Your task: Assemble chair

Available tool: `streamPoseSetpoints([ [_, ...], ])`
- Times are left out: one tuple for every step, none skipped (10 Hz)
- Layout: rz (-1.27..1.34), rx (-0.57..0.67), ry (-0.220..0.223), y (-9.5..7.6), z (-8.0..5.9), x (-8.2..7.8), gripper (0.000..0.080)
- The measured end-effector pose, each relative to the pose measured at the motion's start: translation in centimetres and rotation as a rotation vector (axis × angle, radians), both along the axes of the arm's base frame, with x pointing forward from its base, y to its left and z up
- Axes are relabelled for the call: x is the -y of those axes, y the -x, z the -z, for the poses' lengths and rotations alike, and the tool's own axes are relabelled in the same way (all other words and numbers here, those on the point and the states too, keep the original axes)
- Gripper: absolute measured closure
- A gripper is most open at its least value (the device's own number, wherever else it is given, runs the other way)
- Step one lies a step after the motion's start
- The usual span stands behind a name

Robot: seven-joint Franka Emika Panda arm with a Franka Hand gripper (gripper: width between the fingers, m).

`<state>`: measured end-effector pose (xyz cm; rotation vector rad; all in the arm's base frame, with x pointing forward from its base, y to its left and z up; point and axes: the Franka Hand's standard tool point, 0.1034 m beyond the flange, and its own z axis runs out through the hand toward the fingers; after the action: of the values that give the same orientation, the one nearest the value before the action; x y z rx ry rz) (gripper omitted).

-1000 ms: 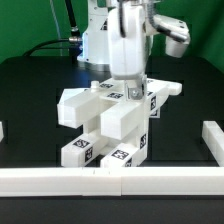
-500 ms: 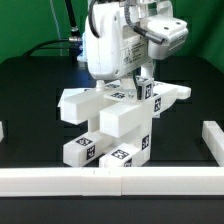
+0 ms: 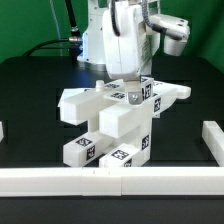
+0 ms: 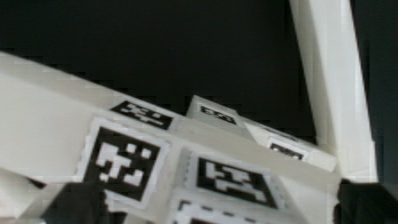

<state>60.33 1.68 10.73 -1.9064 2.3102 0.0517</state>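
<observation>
A white robot arm [image 3: 118, 40] reaches down from the far side of a black counter [image 3: 40, 100] in the exterior view. Its claw [image 3: 131, 93] hangs just above the top of the partly built chair [image 3: 112, 122], right at a tagged block on the upper part.

The chair stands in the middle of the counter, close to the near edge. It is a cluster of chunky matte white blocks. A wide piece runs across the top, from the exterior view's left to the exterior view's right. A thick block slants across the middle. Two lower blocks face the camera, each showing a small black-and-white square tag [image 3: 122, 157].

A long plain white border rail [image 3: 60, 181] lies along the near edge of the counter, just in front of the chair. Short white pieces stand at both sides of the counter. A green backdrop [image 3: 30, 25] fills the far side.

The wrist view looks closely at the chair's white surface [image 4: 54, 110] and several of its tags, against the dark counter. One dark, blurred fingertip [image 4: 80, 200] shows at one edge and a dimmer shape at the opposite edge. The jaws stand wide apart, and nothing appears clamped between them.
</observation>
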Motion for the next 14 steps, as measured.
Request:
streamPoseSetpoints([
  [-0.069, 0.008, 0.006, 0.00, 0.00, 0.00, 0.0151],
  [-0.161, -0.001, 0.015, 0.22, 0.03, 0.02, 0.0151],
  [-0.308, -0.036, 0.027, 0.46, -0.14, 0.08, 0.0151],
  [-0.400, -0.039, 0.041, 0.12, -0.40, 0.08, 0.0151],
  [-0.529, -0.030, 0.057, 0.08, -0.42, 0.14, 0.0151],
  [-0.644, -0.022, 0.070, 0.10, -0.42, 0.22, 0.0151],
  [-0.763, -0.016, 0.083, 0.11, -0.42, 0.32, 0.0151],
  [-0.876, -0.006, 0.092, 0.08, -0.44, 0.37, 0.0151],
  [-0.953, 0.002, 0.095, 0.06, -0.45, 0.39, 0.0151],
  [-1.040, 0.004, 0.106, 0.06, -0.48, 0.42, 0.0151],
  [-1.119, 0.002, 0.118, 0.09, -0.47, 0.38, 0.0151],
  [-1.101, 0.000, 0.117, 0.10, -0.46, 0.33, 0.0151],
  [-1.101, 0.000, 0.117, 0.11, -0.45, 0.37, 0.0278],
  [-1.101, 0.000, 0.117, 0.11, -0.44, 0.38, 0.0417],
])
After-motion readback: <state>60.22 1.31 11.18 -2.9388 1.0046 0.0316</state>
